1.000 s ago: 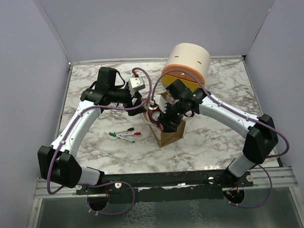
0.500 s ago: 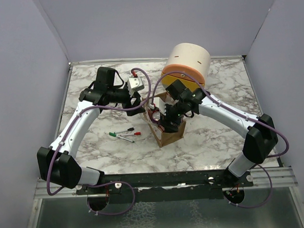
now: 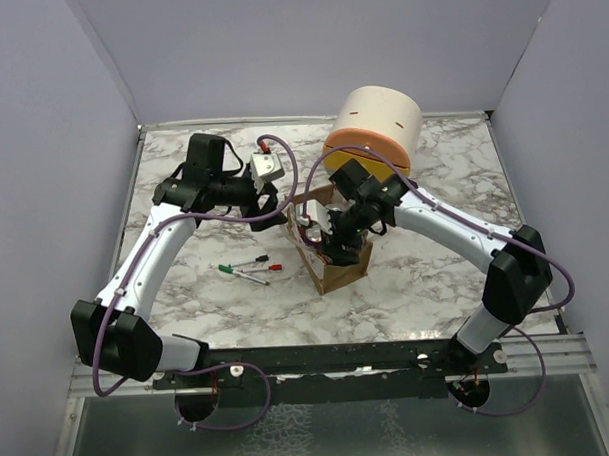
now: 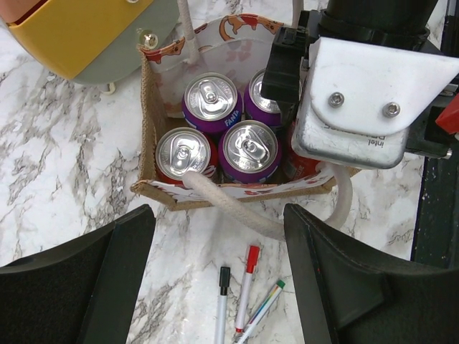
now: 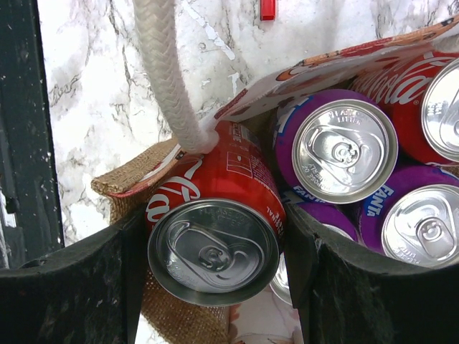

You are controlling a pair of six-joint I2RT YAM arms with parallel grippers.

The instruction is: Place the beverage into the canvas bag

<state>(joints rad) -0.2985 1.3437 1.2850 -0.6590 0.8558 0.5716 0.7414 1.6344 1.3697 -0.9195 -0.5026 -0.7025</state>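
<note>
The canvas bag (image 3: pixel 338 275) stands at the table's middle and holds several purple and red cans (image 4: pixel 249 149). My right gripper (image 3: pixel 330 237) is shut on a red cola can (image 5: pixel 215 222), held tilted at the bag's near corner, partly inside its burlap wall (image 5: pixel 118 188). Purple cans (image 5: pixel 343 149) sit beside it in the bag. My left gripper (image 3: pixel 272 202) is open and empty, just left of the bag; in the left wrist view (image 4: pixel 219 287) it hovers over the table in front of the bag's wall (image 4: pixel 149 122).
A round cream drawer unit (image 3: pixel 377 120) with a yellow drawer stands behind the bag. Three markers (image 3: pixel 251 268) lie left of the bag, between my left fingers in the left wrist view (image 4: pixel 244 294). A pale rope handle (image 5: pixel 165 72) hangs over the bag's edge.
My left gripper has hardly moved beside the bag. My right gripper with the red can has turned slightly in place.
</note>
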